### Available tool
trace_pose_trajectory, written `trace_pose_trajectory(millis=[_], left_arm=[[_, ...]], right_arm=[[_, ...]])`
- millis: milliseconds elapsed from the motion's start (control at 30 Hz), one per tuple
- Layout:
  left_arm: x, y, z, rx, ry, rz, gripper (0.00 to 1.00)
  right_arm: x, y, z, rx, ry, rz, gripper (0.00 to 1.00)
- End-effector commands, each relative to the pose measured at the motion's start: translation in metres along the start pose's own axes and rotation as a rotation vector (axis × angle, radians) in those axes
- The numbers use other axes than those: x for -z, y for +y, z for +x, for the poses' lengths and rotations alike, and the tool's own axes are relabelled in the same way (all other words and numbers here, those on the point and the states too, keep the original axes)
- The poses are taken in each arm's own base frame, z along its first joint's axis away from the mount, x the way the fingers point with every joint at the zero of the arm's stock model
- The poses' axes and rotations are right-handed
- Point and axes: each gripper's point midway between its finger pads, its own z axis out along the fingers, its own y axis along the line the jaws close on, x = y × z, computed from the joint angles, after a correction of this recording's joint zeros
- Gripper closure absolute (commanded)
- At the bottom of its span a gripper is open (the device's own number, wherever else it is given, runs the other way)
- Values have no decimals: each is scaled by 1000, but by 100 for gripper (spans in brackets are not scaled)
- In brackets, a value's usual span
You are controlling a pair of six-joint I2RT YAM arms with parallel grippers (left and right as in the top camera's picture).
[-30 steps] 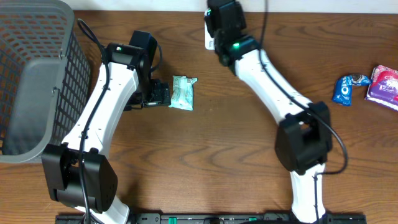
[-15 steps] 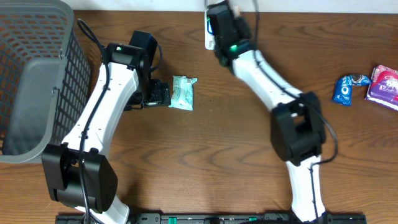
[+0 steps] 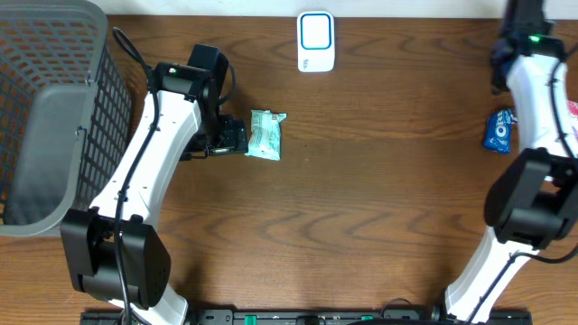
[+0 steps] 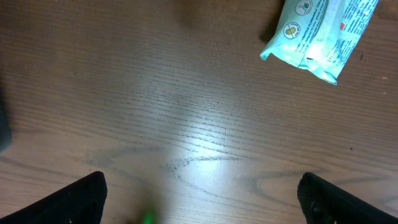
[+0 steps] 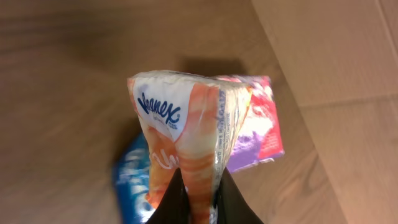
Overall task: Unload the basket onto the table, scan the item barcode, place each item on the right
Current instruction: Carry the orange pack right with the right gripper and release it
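An orange and white Kleenex tissue pack [image 5: 186,124] stands on end between my right gripper's [image 5: 198,200] fingers, which are shut on its lower end. That arm [image 3: 533,63] reaches to the far right back corner of the table. The white scanner [image 3: 315,41] with a blue rim lies at the back centre. A pale green tissue packet [image 3: 266,134] [image 4: 320,34] lies flat on the wood just right of my left gripper [image 3: 237,137] [image 4: 202,205], which is wide open with only bare wood between its fingertips.
A grey mesh basket [image 3: 54,108] fills the far left. A blue Oreo packet [image 3: 498,131] [image 5: 127,180] and a purple packet [image 5: 261,130] lie beneath the held pack at the right edge. A tan wall or board [image 5: 336,56] rises close beside them.
My right arm has swung from over the scanner at the back centre to the far right with the Kleenex pack, uncovering the scanner. The left arm and green packet have not moved.
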Motion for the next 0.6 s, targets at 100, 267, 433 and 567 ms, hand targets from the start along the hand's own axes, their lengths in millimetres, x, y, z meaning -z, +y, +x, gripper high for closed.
trace_pose_trajectory(millis=[100,267,433,567], left_arm=[[4,1,-1,-2,-12,-5,2],[4,1,-1,-2,-12,-5,2],[4,1,-1,-2,-12,-5,2],[4,1,-1,-2,-12,-5,2]], right_arm=[[-28,-27,14,-152,71,-48,41],[-32,-24,24,-260,125,-116,9],[-8,44,23,-268,174,-527,2],[48,113,22,-246,232,-963,1]])
